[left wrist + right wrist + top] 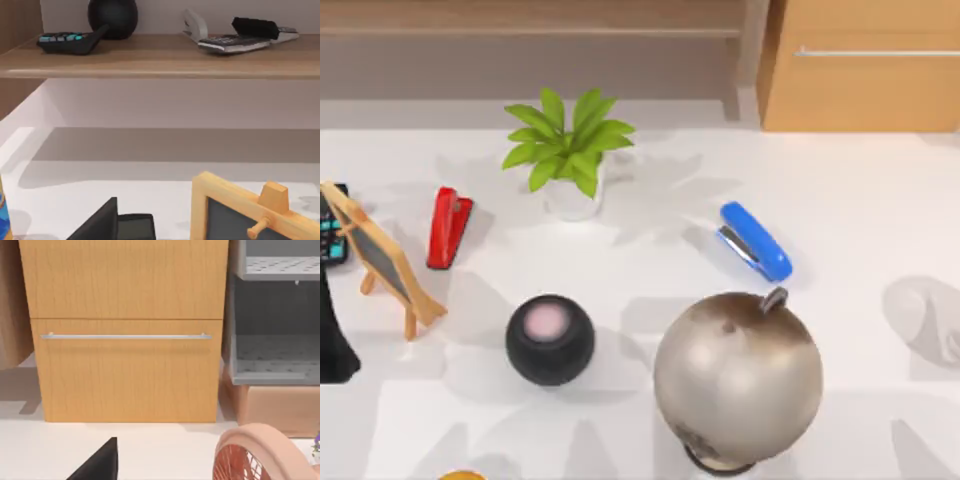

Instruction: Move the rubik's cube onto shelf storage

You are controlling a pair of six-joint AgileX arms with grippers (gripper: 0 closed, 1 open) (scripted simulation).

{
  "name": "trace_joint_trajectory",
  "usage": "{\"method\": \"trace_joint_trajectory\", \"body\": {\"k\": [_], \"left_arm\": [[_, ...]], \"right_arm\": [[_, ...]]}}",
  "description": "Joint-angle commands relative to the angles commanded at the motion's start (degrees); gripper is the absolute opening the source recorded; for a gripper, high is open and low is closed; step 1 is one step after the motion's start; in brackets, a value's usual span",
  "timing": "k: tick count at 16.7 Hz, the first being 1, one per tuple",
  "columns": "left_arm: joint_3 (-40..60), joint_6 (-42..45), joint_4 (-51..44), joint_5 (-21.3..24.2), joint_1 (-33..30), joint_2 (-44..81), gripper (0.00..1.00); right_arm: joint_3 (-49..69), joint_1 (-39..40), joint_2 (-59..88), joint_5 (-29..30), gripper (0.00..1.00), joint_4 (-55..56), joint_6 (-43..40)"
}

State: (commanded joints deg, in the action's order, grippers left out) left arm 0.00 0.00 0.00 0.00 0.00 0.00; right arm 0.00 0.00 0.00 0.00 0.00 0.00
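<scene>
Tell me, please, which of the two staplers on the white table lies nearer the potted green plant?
The red stapler, left of the potted green plant, looks slightly nearer; the blue stapler lies farther off to its right, beside the grey globe.

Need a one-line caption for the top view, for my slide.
Tabletop with potted plant, red stapler, blue stapler, black speaker and globe.

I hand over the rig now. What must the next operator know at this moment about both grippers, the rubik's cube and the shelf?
Left gripper: at the table's left by the small chalkboard easel, facing the shelf storage.
Right gripper: facing the drawer cabinet, beside a pink fan.
Rubik's cube: not identified for sure; the orange object at the table's near edge may be it.
Done: nothing yet; the visible part of the shelf holds a calculator and a black speaker, no cube.
Left: find the cube, grasp it, place it on the shelf.
</scene>
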Motion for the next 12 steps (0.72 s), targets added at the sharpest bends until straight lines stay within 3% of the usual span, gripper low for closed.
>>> {"method": "trace_joint_trajectory", "body": {"k": [6, 12], "left_arm": [[0.0, 0.0, 0.0, 0.0, 0.0, 0.0, 1.00], [0.0, 0.0, 0.0, 0.0, 0.0, 0.0, 1.00]], "right_arm": [[3.2, -0.1, 5.4, 0.6, 1.00, 4.0, -5.1], [14.4, 1.1, 28.5, 2.0, 1.00, 18.5, -24.0]]}}
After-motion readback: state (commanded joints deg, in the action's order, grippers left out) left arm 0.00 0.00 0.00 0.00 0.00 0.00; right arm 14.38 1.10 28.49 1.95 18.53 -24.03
